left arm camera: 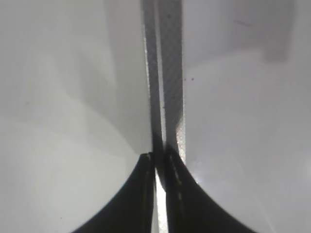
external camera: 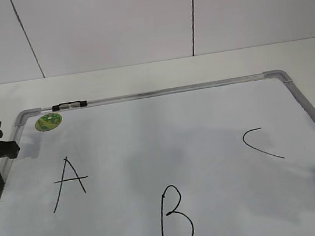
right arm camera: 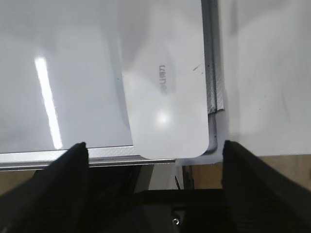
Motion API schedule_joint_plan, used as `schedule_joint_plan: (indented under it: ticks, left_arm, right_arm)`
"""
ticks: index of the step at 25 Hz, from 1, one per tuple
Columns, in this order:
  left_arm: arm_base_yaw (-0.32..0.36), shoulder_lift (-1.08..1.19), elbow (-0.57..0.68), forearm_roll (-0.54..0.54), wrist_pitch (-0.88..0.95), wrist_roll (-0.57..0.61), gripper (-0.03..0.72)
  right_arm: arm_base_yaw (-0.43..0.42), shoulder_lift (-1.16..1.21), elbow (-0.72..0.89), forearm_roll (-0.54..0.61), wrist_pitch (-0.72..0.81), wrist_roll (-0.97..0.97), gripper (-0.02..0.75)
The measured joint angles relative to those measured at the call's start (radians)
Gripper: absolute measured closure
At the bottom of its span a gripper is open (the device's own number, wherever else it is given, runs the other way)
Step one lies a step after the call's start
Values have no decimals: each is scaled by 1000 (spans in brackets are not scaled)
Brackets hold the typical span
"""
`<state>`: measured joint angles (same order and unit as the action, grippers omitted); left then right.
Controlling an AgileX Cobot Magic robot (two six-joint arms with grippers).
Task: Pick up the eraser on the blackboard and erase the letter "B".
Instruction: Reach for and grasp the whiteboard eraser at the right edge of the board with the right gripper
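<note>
Eraser (right arm camera: 163, 82): lay flat in the board's corner, filling the centre of the right wrist view, its grey logo facing up; in the exterior view only a white sliver showed at the lower right edge of the frame.
Blackboard (external camera: 160, 92): a white dry-erase board with a silver-grey frame, filling the lower two thirds of the exterior view.
Letter "B" (external camera: 173, 216): sat whole and unsmudged at the lower centre of the exterior view, between the "A" (external camera: 69, 182) at left and the "C" (external camera: 260, 143) at right.
Green sticker (external camera: 48, 121): stuck in the board's upper left corner.
Right gripper (right arm camera: 155, 155): jaws spread wide, one dark finger at each lower corner of its wrist view, the eraser's near end between them (no contact visible).
Left gripper (left arm camera: 160, 167): jaws pressed almost together over the board's frame rail, holding nothing; its arm stood dark at the left edge of the exterior view.
</note>
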<state>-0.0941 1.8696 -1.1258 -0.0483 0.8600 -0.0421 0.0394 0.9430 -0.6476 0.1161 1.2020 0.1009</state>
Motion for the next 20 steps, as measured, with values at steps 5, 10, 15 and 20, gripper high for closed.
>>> schedule_joint_plan:
  ticks: [5,10,15,20]
  left_arm:
    - [0,0,0,0,0,0,668]
    - [0,0,0,0,0,0,668]
    - [0,0,0,0,0,0,668]
    - [0,0,0,0,0,0,668]
  right_arm:
    - [0,1,99,-13,-149,-34,80]
    - [0,1,137,-25,-291,-68,81]
    - [0,25,139,-29,-333,-72,80]
    - [0,106,139,9,-341,-72,80]
